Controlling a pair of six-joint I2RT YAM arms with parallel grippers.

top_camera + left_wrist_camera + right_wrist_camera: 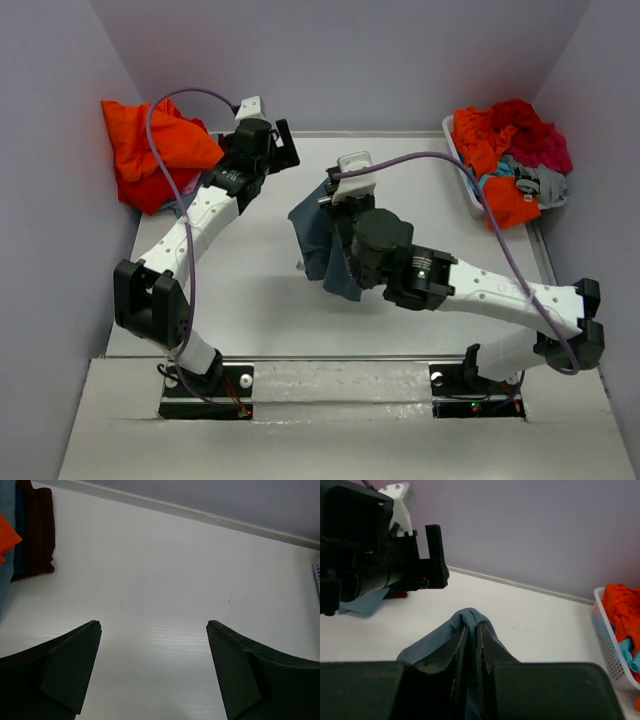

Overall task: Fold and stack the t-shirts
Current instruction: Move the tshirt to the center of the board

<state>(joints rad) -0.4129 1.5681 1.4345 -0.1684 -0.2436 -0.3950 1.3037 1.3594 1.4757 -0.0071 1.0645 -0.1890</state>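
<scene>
Top external view: pinching the slate-blue t-shirt point(318, 240) up above the table point(250, 300) in the tightly closed jaws of the right gripper point(471, 626), holding the left gripper point(154, 626) wide open and empty near the apparently finished orange pile point(150, 150), leaving crumpled t-shirts point(510, 140) in the basket point(462, 185) not yet folded.

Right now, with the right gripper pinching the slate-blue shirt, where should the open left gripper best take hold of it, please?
Probably its free hanging edge, coming in from the left. The slate-blue shirt droops bunched from the shut right gripper, and that edge faces the open left gripper across the table.
</scene>
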